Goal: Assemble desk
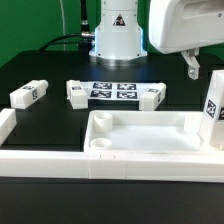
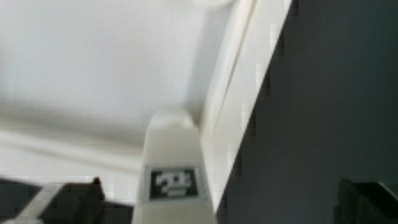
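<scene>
Front rail (image 1: 50, 163), one top (image 1: 150, 135), four legs (image 1: 25, 93) (image 1: 78, 92) (image 1: 152, 96) (image 1: 213, 108)

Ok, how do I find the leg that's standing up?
Look for the big white desk top nearest the camera. By its end on the exterior view's right stands a short white leg with a tag. It alone is upright; the other three legs lie flat.

I see the desk top (image 1: 150, 135) in front on the worktop (image 1: 50, 65). One upright leg (image 1: 212, 108) stands at its corner on the exterior view's right. Two lying legs (image 1: 78, 92) (image 1: 152, 97) flank the marker board (image 1: 112, 91); a third leg (image 1: 27, 94) lies apart.
</scene>
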### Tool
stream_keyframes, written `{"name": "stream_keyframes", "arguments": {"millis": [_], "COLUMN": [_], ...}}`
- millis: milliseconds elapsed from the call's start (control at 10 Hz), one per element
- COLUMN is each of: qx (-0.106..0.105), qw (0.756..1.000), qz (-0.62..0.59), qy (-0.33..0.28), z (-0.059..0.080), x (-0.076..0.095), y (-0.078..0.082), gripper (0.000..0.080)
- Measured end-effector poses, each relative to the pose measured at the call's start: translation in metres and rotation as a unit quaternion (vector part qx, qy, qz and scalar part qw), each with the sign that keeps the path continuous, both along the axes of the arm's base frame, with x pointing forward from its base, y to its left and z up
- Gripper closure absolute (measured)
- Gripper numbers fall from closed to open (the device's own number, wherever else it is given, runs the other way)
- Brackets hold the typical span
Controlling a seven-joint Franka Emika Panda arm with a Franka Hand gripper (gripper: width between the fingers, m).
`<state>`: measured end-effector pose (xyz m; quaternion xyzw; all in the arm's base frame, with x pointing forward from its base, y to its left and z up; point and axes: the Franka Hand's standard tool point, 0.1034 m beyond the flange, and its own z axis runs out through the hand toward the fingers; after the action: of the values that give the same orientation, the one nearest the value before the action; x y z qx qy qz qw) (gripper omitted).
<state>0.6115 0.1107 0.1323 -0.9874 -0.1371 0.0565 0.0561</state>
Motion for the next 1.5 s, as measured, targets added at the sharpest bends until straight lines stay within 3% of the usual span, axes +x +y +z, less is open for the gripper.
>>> {"name": "stream_keyframes", "arguments": {"millis": [200,400,1000,1200,1500], "qx": [-0.004,-0.027,-0.028,-0.031,-0.029], "qw": [1.0,0.999,0.999,0.999,0.999], "qz": [-0.003,-0.005,-0.004,-0.002,-0.002], "qy": [-0.009,-0.022,-0.029,-0.038,-0.039], "z": [-0.004,-0.004,-0.003,0.0,-0.004], "x": [0.01,0.014,0.017,0.03,0.033], "y": [0.0,0.004,0.003,-0.007,-0.009], "gripper": [0.0151,0.0151,0.0151,0.0151,0.0151]}}
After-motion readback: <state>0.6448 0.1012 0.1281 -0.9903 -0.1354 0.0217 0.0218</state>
